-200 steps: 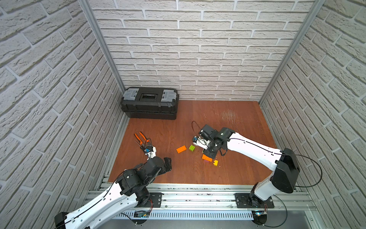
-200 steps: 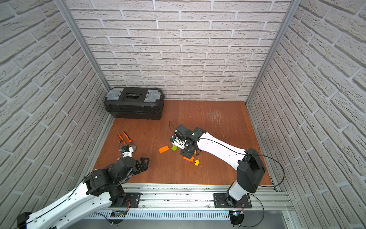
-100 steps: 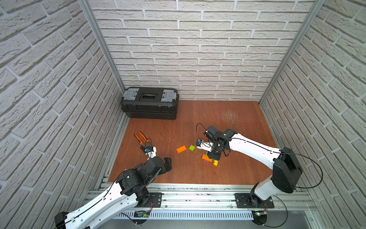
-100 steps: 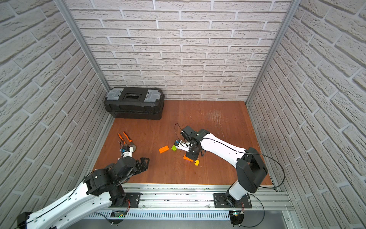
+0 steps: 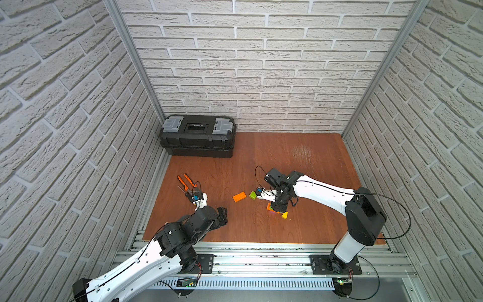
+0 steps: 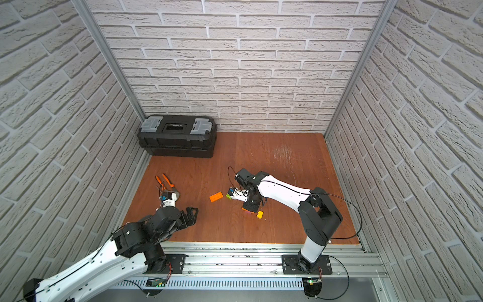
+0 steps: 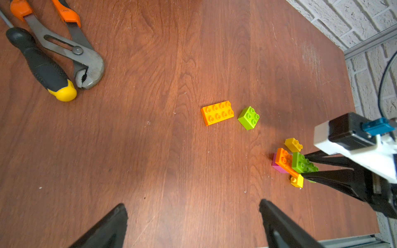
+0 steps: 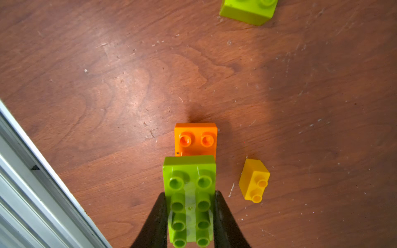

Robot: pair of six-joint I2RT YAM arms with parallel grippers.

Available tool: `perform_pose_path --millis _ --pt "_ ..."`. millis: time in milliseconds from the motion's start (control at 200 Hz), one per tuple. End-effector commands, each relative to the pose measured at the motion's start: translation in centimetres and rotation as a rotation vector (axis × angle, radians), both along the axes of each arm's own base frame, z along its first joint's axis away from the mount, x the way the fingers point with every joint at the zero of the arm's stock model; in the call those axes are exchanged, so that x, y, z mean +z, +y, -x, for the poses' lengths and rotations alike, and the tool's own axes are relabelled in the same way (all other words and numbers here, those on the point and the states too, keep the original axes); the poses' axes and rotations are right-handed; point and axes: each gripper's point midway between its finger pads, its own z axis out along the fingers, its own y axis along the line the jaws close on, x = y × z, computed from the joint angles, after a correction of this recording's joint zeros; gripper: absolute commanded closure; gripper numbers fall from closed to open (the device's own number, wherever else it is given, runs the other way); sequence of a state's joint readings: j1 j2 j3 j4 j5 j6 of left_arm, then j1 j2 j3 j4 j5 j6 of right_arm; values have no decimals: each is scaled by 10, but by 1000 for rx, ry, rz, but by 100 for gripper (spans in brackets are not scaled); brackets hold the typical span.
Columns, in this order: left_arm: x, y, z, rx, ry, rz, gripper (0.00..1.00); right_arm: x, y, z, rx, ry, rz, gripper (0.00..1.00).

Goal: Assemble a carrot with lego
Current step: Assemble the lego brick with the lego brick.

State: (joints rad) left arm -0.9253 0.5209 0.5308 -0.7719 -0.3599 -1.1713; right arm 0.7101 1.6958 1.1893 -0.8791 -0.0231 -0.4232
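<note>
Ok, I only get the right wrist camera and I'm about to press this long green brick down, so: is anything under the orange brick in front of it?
Observer: Yes. The left wrist view shows a pink brick under the orange brick.
Operator: Any spare brick outside my picture?
Observer: A second orange brick lies loose on the table, studs up, right beside the small green brick but not touching it.
</note>
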Motion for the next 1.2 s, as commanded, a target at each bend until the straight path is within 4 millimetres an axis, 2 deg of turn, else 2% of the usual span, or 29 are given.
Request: perform_pose_path --millis 0,395,920,1195 --pt "1 -4 -2 -9 -18 12 2 7 10 -7 12 -30 -24 98" --pt "-2 -4 -1 -7 -6 12 2 -6 12 -9 32 -32 28 98" --pt "-3 -5 -1 -8 -1 12 2 -1 10 -16 14 -52 55 98" --pt "-4 -6 -3 -7 -1 10 2 11 16 -18 -105 -66 4 98"
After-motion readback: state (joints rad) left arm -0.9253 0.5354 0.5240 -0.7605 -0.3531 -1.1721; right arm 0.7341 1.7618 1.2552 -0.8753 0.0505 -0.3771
